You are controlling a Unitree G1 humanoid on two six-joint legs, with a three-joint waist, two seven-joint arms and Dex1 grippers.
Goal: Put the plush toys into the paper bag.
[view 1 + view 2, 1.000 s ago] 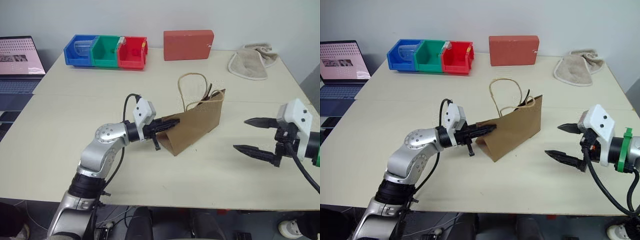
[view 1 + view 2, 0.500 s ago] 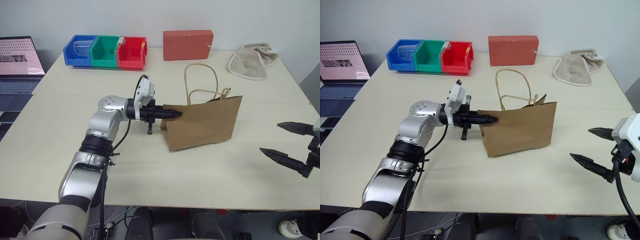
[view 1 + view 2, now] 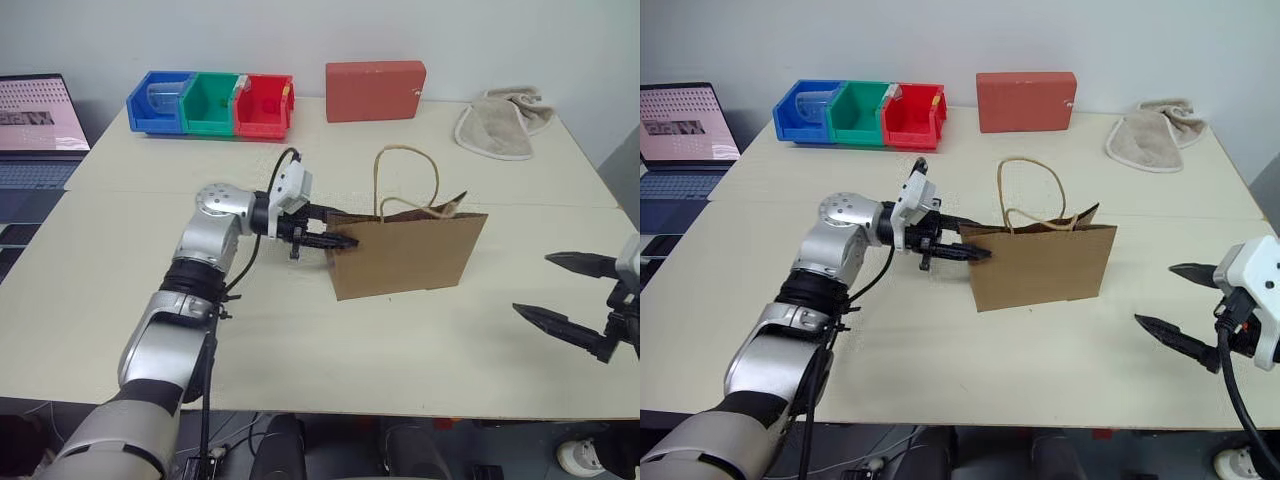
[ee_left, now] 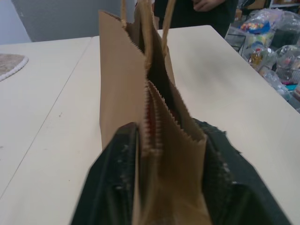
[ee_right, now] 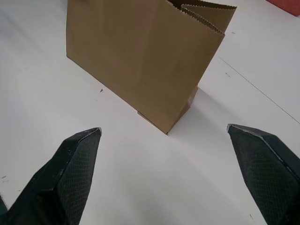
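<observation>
Paper bag [image 3: 405, 253] is standing upright on the counter [image 3: 300, 340], with the left end effector [image 3: 335, 238] at its near top edge, fingers [image 4: 112, 187] straddling the paper but not clamped tight. Right end effector [image 3: 562, 295] sits well off the bag's other side, spread wide, holding nothing.

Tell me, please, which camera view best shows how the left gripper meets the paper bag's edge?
The left wrist view: the left gripper has its fingers either side of the paper bag edge, slightly parted. Both eye views show it from the side, at the bag's upper corner. The right wrist view shows the bag's far side.
</observation>
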